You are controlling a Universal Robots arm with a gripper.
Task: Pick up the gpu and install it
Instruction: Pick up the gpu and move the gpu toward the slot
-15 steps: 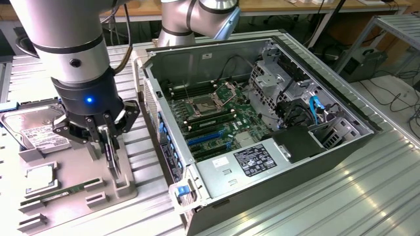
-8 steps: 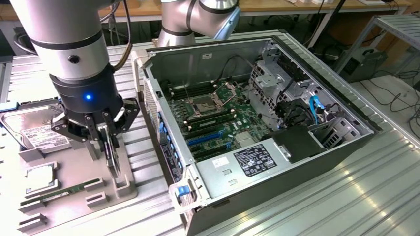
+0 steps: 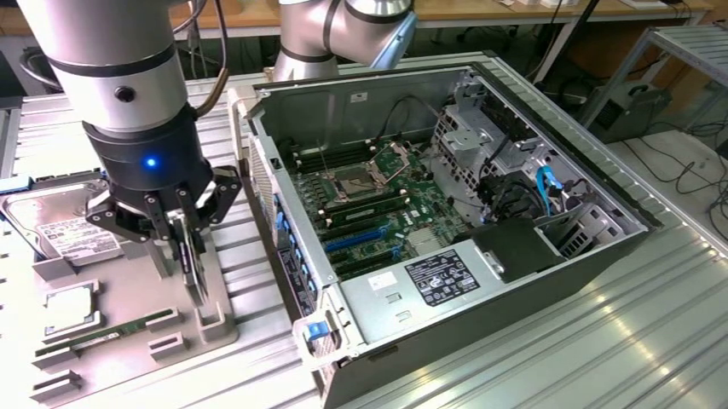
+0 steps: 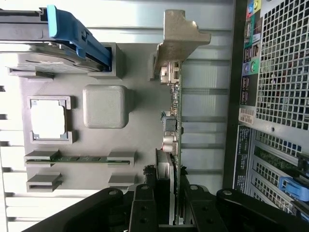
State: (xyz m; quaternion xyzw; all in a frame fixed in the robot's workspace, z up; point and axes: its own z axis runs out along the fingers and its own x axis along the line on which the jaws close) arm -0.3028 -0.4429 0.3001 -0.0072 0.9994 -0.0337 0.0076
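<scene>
The gpu (image 3: 196,277) is a thin green card held on edge, upright, over the grey fixture tray (image 3: 125,294) to the exterior view's left of the open computer case (image 3: 264,162). My gripper (image 3: 182,243) reaches down from above and is shut on its upper edge. In the wrist view the gpu (image 4: 176,113) runs away from my gripper (image 4: 169,191), with its silver bracket (image 4: 181,38) at the far end and black fingers (image 4: 145,203) on both sides of it. Whether its lower edge still touches the tray I cannot tell.
On the tray lie a hard drive (image 3: 68,234) with a white label, a processor (image 3: 74,302) and a narrow memory stick (image 3: 108,335). Inside the case, the motherboard (image 3: 387,204) has blue card slots (image 3: 358,239). The case wall stands close beside the card.
</scene>
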